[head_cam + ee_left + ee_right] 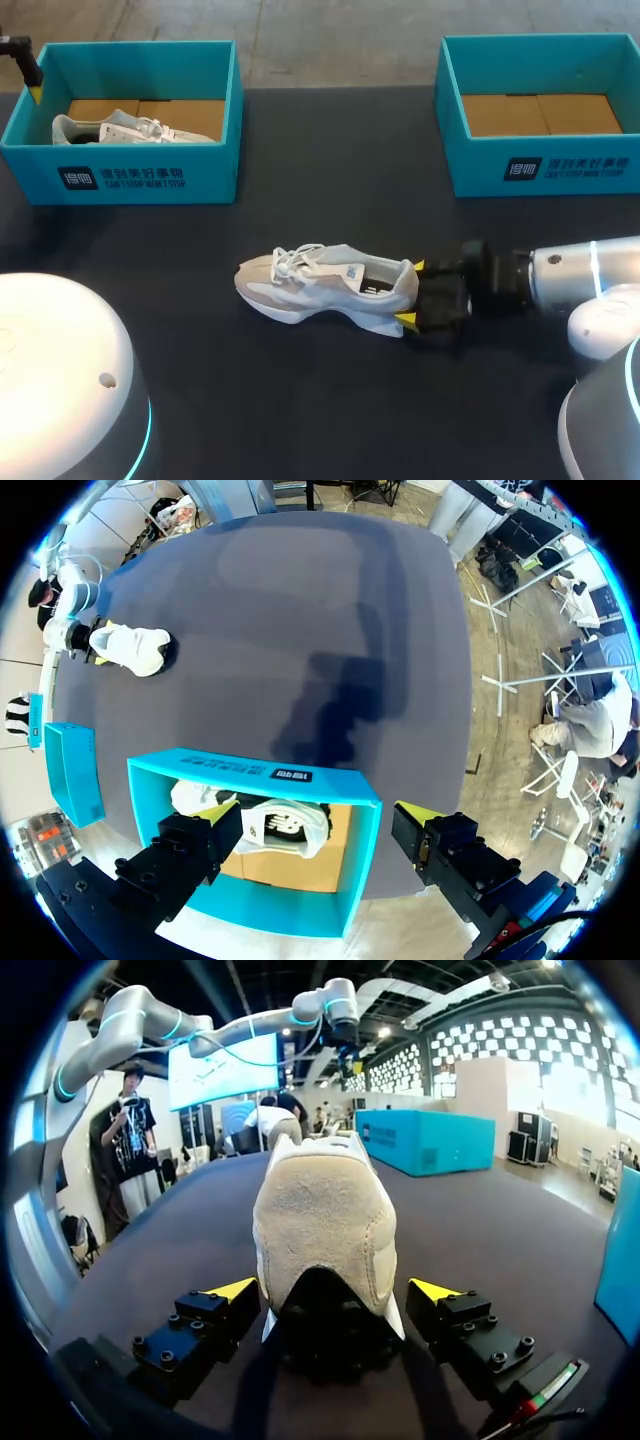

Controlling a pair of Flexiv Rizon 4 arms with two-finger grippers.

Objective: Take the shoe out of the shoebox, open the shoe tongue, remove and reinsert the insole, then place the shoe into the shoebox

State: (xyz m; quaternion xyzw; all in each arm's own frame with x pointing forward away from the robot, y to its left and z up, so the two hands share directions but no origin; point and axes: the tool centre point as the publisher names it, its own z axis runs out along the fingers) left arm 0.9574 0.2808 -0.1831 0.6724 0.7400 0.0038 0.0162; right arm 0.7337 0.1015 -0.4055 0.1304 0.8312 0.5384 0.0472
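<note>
Pale shoe (325, 283), rounded heel seemingly suede, flanked by right gripper (412, 293)

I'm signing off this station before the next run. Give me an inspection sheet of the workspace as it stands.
Surface: dark table, level, no spills seen.
Job's things: pale shoe stands on its sole mid-table, toe towards my left; left shoebox holds another shoe; right shoebox shows only its cardboard floor.
Clutter: nothing seen.
End effectors: right end effector open, the pale shoe's heel between its fingers; left end effector open, above the left shoebox.
Cables: a thin one loops along the left arm, a dark one runs at each gripper.
Surroundings: nobody reaches over the table.
</note>
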